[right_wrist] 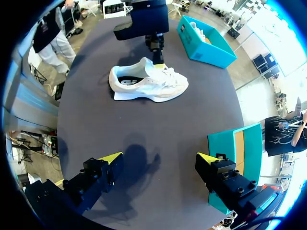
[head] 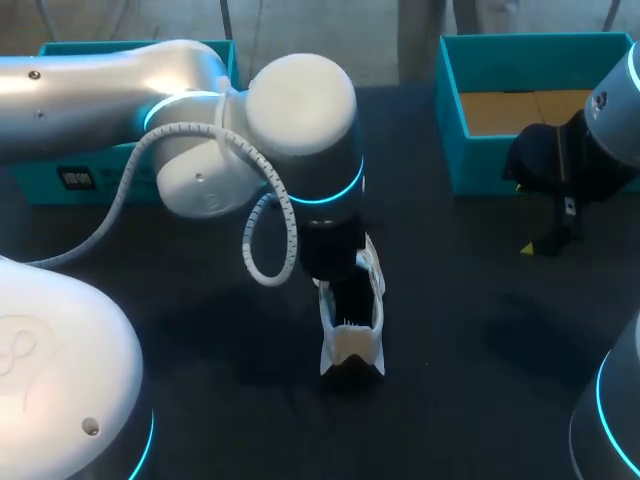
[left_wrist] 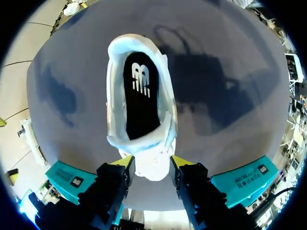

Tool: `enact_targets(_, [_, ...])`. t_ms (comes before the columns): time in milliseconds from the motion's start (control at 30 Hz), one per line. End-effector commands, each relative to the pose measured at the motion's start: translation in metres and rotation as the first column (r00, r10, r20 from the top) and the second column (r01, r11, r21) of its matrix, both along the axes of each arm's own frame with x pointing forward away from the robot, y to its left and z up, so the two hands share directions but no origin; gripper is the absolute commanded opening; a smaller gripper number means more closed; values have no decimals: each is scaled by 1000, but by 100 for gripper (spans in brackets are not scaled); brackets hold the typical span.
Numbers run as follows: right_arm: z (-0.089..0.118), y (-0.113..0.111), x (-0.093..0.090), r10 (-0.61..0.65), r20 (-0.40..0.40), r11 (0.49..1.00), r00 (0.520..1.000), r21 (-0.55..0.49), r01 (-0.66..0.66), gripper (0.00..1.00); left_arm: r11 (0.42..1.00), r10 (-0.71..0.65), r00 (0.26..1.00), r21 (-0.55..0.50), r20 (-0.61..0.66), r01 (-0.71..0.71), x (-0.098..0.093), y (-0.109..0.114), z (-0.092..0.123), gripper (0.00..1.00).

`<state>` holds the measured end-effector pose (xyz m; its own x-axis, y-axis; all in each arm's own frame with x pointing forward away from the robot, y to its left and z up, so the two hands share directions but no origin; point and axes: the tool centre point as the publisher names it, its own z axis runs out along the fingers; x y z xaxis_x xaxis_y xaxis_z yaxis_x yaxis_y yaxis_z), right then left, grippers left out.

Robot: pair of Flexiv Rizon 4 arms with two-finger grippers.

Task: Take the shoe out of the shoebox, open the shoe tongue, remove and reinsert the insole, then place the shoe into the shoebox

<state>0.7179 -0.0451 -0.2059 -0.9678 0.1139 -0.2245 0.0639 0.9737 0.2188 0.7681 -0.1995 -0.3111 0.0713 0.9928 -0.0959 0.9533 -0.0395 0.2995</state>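
One white shoe [head: 350, 340] stands on the dark table [head: 480, 330], out in the open near the middle and well apart from both teal boxes. It sits upright on its sole. From above you look straight down its mouth onto a single black insole [left_wrist: 141, 100], which lies flat inside.

There are two arms. The left one reaches across from its side and hangs right over the shoe. Its gripper [left_wrist: 152, 163] has a white part of the upper, up by the tongue and laces, pinched between its two yellow tips, one pressed against each side. The gap between them is about half its full width, no wider than that bit of shoe.

The right gripper [right_wrist: 158, 160] hovers above bare table off to the right with its fingers spread wide and nothing between them.

I count two boxes, both at the far edge. The left box [head: 40, 178] is mostly hidden behind the left arm. The right box [head: 452, 120] lies open with a brown cardboard floor, just beside the right gripper. From the right wrist, something white shows inside the left box, but I cannot tell what it is.
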Motion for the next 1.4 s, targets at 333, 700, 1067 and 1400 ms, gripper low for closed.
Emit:
enact_targets(333, [-1, 0, 0, -1, 1, 1000, 1000, -2, 1, 100, 1000, -7, 1000, -7, -15, 7, -15, -7, -8, 29])
enact_targets(700, [-1, 0, 0, -1, 1, 1000, 1000, -2, 1, 100, 1000, -14, 999, -5, -48, 13, -30, -17, -20, 21])
enact_targets(1067, [-1, 0, 0, -1, 1, 1000, 1000, -2, 1, 100, 992, 121, 991, -13, -62, -123, -45, -12, -14, 27])
enact_targets(1400, [-1, 0, 0, -1, 1, 1000, 1000, -2, 1, 100, 892, 402, 904, -164, -142, -422, -59, 11, 19, 46])
